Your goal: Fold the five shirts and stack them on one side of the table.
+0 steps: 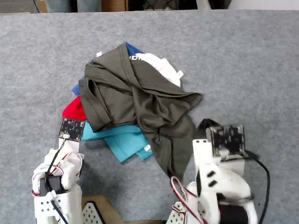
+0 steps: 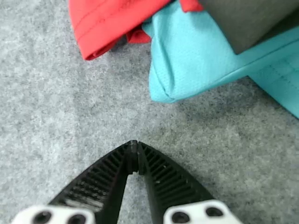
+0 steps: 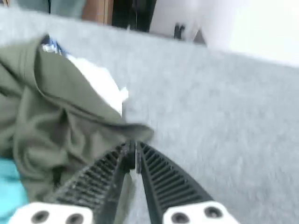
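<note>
Clearly, nothing is folded yet: the shirts lie in one loose heap in the middle of the table (image 1: pixel 252 70), so I judge the task to be at its start. At the near left, the left gripper (image 2: pixel 133 151) hangs over bare grey cover with its claw pressed together and empty, just beside the heap, probably waiting and not working. The red shirt (image 1: pixel 74 109) sticks out at the left of the heap and the rest of it is buried. The teal shirt (image 1: pixel 122 140) comes out on the near side, its folded edge nearest to the left claw. The olive shirt (image 1: pixel 135 93) is spread on top and covers most of the others, so it seems the natural one to take first. Of the blue shirt (image 1: pixel 134 49) I see small corners at the far side, and the white shirt (image 1: pixel 161 65) is half covered. At the near right, the right gripper (image 3: pixel 134 151) is also pressed together, its tips well above the table, short of the olive shirt's corner; they do not touch the cloth.
</note>
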Motion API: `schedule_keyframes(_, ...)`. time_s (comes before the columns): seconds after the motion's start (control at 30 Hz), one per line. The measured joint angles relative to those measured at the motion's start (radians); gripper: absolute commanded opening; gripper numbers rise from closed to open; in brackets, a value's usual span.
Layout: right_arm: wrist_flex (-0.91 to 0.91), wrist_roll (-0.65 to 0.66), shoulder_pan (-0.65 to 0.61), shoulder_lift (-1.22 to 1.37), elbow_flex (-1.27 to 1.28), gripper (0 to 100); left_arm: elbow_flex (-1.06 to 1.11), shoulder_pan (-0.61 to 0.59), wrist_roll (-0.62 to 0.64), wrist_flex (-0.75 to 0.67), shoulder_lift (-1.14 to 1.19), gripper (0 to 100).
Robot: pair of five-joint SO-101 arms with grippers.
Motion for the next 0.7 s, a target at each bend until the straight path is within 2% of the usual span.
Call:
schedule_keyframes(0.13,0.138,0.000,0.000,0.250,-0.209,1.6,-0.015,-0.003,0.000,0.002,0.000,3)
schedule_keyframes(0.2,0.232,0.000,-0.005,0.428,-0.351,2.1,-0.069,-0.048,-0.003,0.002,-0.003,5)
schedule_keyframes(0.27,0.338,0.000,-0.008,0.615,-0.512,6.4,-0.144,-0.063,-0.034,0.002,0.000,7)
schedule_keyframes(0.37,0.393,-0.015,-0.008,0.852,-0.680,17.9,-0.270,-0.112,-0.061,0.021,-0.005,10)
schedule_keyframes(0.53,0.399,-0.025,-0.109,0.980,-0.620,35.4,-0.436,-0.161,-0.058,0.046,0.041,14)
schedule_keyframes(0.63,0.350,-0.025,-0.206,1.030,-0.457,41.0,-0.496,-0.164,-0.012,0.046,0.163,17)
schedule_keyframes(0.7,0.259,-0.025,-0.279,1.045,-0.327,41.1,-0.552,-0.164,0.028,0.046,0.273,19)
